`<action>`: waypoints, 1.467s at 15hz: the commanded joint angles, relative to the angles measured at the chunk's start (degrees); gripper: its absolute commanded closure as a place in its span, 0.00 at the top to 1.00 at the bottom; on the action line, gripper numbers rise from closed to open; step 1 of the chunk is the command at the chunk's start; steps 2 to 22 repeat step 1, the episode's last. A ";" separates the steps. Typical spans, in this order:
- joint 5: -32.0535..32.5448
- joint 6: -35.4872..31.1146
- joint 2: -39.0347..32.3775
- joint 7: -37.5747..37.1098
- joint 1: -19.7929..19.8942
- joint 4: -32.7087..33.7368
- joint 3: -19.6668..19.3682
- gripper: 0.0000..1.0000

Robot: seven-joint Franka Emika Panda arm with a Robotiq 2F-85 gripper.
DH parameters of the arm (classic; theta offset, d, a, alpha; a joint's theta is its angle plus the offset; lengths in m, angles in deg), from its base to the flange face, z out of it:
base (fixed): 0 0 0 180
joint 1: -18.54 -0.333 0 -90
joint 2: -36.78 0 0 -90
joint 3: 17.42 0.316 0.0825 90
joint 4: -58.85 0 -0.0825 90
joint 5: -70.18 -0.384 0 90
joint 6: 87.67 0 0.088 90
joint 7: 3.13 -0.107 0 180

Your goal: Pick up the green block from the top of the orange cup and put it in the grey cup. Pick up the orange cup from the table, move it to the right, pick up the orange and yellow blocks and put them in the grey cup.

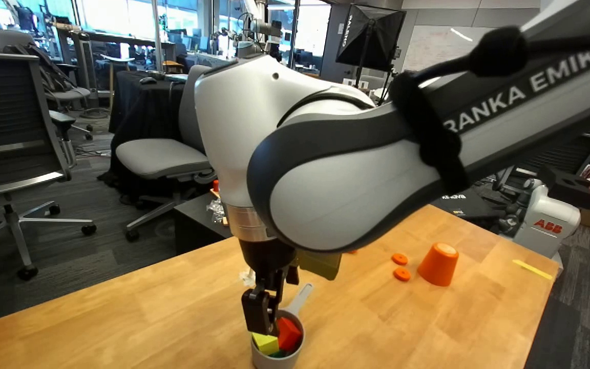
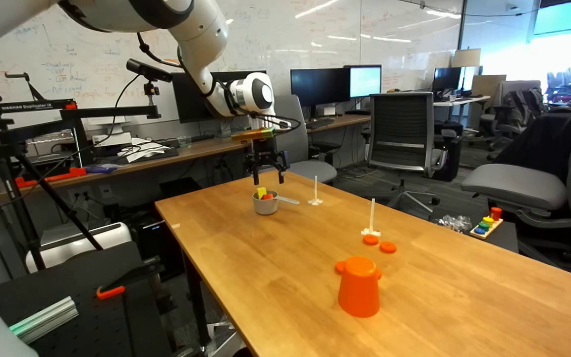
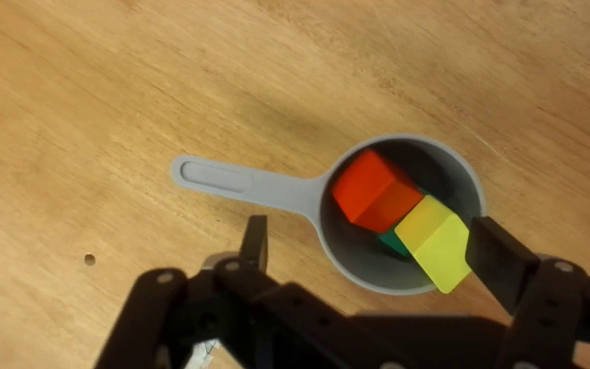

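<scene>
Where only exterior views reach, orange cup (image 1: 438,266) stands

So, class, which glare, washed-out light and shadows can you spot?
In both exterior views, windows washed out; in an exterior view, glare streaks on the whiteboard; in the wrist view, faint shadow on the table, darker shade inside the grey cup.

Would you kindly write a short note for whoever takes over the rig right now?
End effector: open, holding nothing, above the grey cup.
Grey cup: on the table, holding the orange block, yellow block (poking out the top) and green block (partly hidden).
Orange cup: upside down on the table, apart from the grey cup.
Done: all three blocks are in.
Left: probably just withdrawing the end effector.
</scene>
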 commanded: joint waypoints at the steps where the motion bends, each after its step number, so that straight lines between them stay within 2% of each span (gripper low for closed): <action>1: 0.23 0.29 -0.14 -0.21 0.16 0.46 0.13 1.00; 22: 0.23 0.29 -0.14 -0.21 0.16 0.46 0.13 1.00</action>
